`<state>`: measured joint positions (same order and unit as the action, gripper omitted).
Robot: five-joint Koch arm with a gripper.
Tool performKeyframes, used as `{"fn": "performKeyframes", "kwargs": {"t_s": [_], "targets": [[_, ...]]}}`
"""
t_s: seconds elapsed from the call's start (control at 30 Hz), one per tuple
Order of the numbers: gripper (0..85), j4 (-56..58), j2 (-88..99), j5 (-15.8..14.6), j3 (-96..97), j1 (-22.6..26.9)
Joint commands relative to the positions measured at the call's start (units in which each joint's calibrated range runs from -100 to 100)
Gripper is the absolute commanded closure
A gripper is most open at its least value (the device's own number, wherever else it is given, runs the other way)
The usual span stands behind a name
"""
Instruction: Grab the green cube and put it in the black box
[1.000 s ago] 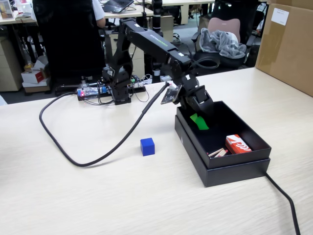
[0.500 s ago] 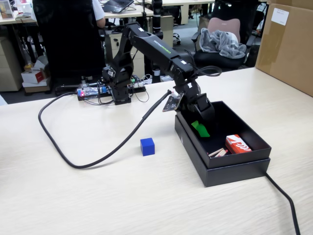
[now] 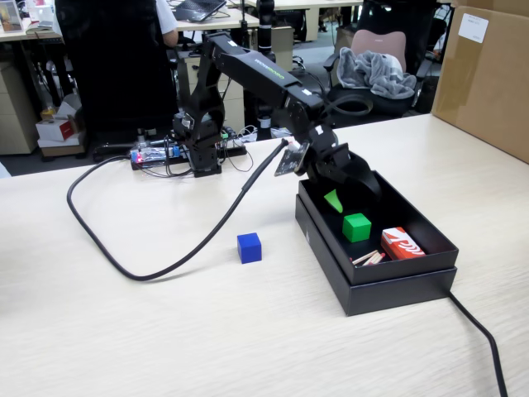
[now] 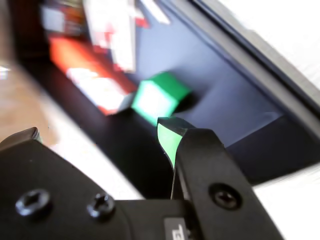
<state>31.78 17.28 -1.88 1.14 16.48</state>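
The green cube rests on the floor of the black box, near the box's middle. My gripper hangs over the far end of the box, just behind the cube and apart from it. Its jaws are spread open with nothing between them, and its pointed green fingertip points down into the box. In the wrist view the cube lies free on the dark box floor, beyond my open gripper and its green fingertip.
A blue cube sits on the table left of the box. Inside the box's near end lie a red-and-white packet and wooden sticks. A brown carton stands at the far right. A black cable loops across the table.
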Motion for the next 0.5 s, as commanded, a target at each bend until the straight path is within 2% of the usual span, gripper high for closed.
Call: {"fn": "performKeyframes", "kwargs": {"t_s": [0.0, 0.23, 0.47], "targets": [[39.0, -0.04, 15.59, 0.34, -1.87, -0.88], [39.0, -0.04, 38.20, 0.54, 5.84, -5.52], [38.8, -0.12, 57.93, 1.32, 25.15, -12.36]]}}
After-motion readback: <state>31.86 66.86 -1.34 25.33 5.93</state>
